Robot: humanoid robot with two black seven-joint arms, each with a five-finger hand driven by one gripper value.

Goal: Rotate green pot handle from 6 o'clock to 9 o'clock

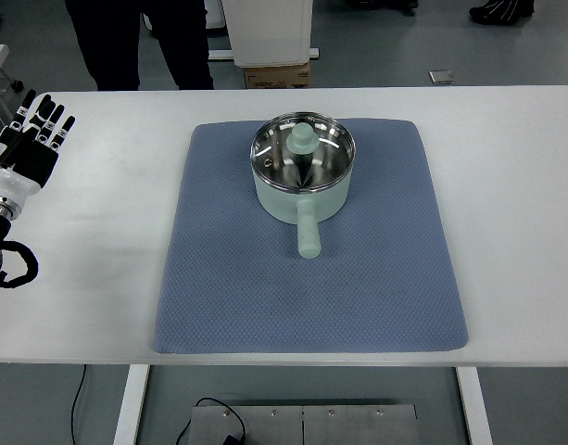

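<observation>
A pale green pot (302, 176) with a glass lid and a green knob (304, 137) stands on a blue mat (228, 278) at the middle of the white table. Its handle (308, 234) points toward the near edge, at about 6 o'clock. My left hand (33, 134) is raised above the table at the far left, well away from the pot, fingers stretched out and holding nothing. My right hand does not show.
A person in dark trousers (140, 42) stands behind the table's far edge at the left. A white cabinet (265, 28) and a cardboard box (277, 76) stand on the floor beyond. The table's near edge (284, 360) lies close below the mat.
</observation>
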